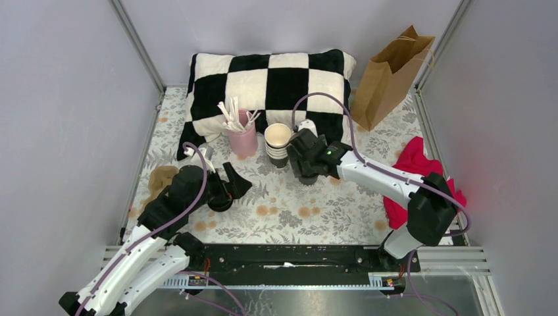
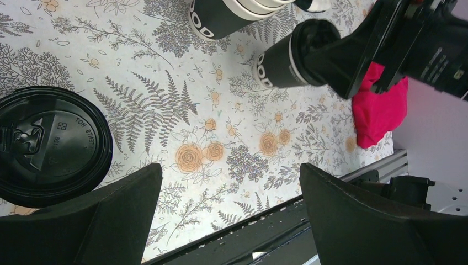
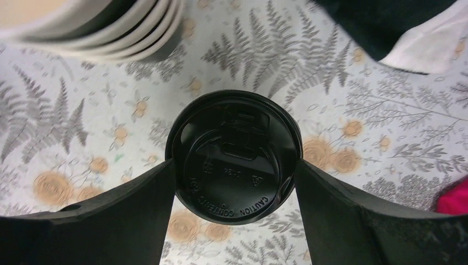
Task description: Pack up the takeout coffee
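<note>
The takeout coffee (image 3: 234,149), a black cup with white lettering and a black lid, is held just over the floral cloth. My right gripper (image 3: 234,163) reaches down over it, and its two fingers press against opposite sides of the lid rim. In the top view the gripper (image 1: 306,161) covers most of the cup (image 1: 304,176). From the left wrist the cup (image 2: 276,66) shows beside the right gripper's fingers. My left gripper (image 2: 232,182) is open and holds nothing, well above the cloth at the left (image 1: 238,184).
Another black cup with a black lid (image 2: 49,143) stands by the left gripper. A stack of lidless cups (image 1: 278,143) stands just left of the coffee. A pink holder of stirrers (image 1: 242,138), checkered pillow (image 1: 270,82), brown paper bag (image 1: 389,76) and red cloth (image 1: 418,164) lie around.
</note>
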Robot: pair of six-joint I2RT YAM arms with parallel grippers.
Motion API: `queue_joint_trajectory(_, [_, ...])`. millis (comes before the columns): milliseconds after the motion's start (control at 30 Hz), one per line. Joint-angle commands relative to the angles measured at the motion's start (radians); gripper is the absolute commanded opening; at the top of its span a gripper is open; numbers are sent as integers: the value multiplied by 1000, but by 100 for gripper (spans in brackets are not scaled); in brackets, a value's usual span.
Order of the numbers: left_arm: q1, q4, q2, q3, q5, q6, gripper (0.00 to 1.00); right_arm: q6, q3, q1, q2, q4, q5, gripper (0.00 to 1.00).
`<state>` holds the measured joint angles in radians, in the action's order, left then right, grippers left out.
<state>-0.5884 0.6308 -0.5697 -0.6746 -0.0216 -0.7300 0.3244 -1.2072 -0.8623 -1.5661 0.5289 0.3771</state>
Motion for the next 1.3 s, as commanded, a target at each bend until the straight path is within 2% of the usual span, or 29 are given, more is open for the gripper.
queue_joint_trajectory(0, [3,-34,-18,-51,9,19,99,-81,18,82,15,-96,-30,82])
queue_joint_trajectory(167, [3,-34,-24,-57,10,23,99,-105,-14,162,-34,-165,-94,82])
queue_joint_trajectory(500, [3,-27,-29,-69,14,27,99,-113,-39,207,-87,-211,-150,83])
queue_joint_trajectory(733, [3,-34,-45,-90,4,37,99,-115,-84,207,-32,-115,-145,100])
queue_joint_trajectory(967, [3,-85,-101,-144,-61,95,99,-110,-171,207,89,35,-110,100])
queue_joint_trajectory(1067, [3,-102,-133,-169,-94,144,99,-105,-247,212,137,120,-29,100])
queue_joint_trajectory(1133, [3,-109,-163,-194,-119,178,99,-105,-299,244,152,154,37,100])
queue_joint_trajectory(1267, [4,-87,-229,-262,-169,239,99,-56,-462,400,127,213,66,100])
